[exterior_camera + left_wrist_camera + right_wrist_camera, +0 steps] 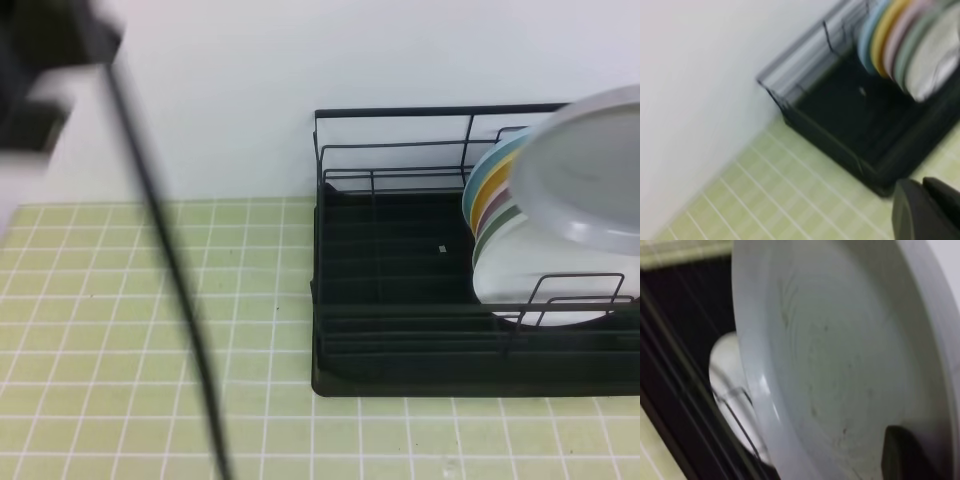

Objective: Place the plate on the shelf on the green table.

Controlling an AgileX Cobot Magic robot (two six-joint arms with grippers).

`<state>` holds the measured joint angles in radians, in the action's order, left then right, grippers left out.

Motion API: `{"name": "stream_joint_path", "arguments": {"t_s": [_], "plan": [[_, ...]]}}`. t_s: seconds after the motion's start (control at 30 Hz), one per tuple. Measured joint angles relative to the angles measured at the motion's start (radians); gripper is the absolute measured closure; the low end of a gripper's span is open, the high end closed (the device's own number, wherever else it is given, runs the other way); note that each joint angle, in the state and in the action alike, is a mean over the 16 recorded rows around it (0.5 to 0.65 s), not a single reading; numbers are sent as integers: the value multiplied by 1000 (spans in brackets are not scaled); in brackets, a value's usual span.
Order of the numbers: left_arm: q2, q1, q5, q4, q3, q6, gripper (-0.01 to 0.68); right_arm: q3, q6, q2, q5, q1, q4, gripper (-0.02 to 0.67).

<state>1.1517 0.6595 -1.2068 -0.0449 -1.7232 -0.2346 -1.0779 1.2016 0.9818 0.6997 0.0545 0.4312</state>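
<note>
The right gripper [905, 455] shows in its wrist view only as one dark finger at 5 o'clock, pressed on the inner face of the plate [840, 355]; it is clamped narrow on the plate's edge. The plate is round, pale grey-blue, with a low rim and small dark specks. In the high view the plate [590, 170] hangs tilted at 2 o'clock, above the right end of the shelf [400, 300], in front of a row of standing plates [490, 190] in blue, yellow, pink, green and white. The shelf is a black wire rack with a dark tray base, resting on the green table [150, 330] against a white wall.

The left gripper [922, 210] appears at 5 o'clock of its blurred wrist view, its dark fingers together and holding nothing, above the tiles near the shelf's corner. A black cable [170, 270] crosses the left of the high view.
</note>
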Motion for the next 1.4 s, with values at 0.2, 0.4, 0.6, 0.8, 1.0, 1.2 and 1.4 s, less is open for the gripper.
{"name": "stream_joint_path", "arguments": {"t_s": [0.2, 0.4, 0.6, 0.8, 1.0, 1.2, 1.4], "plan": [[-220, 0, 118, -9, 278, 84, 674, -117, 18, 94, 132, 2, -162, 607], [-461, 0, 354, -9, 602, 148, 674, -170, 78, 191, 173, 6, -196, 607], [-628, 0, 582, -11, 831, 183, 675, -180, 129, 267, 148, 18, -201, 618], [-685, 0, 707, -20, 925, 190, 675, -180, 152, 322, 116, 31, -210, 618], [-685, 0, 744, -47, 936, 193, 675, -180, 160, 370, 90, 36, -219, 613], [-683, 0, 754, -73, 936, 193, 675, -180, 163, 416, 75, 36, -229, 596], [-683, 0, 755, -92, 936, 193, 675, -180, 167, 447, 63, 36, -236, 596]]}}
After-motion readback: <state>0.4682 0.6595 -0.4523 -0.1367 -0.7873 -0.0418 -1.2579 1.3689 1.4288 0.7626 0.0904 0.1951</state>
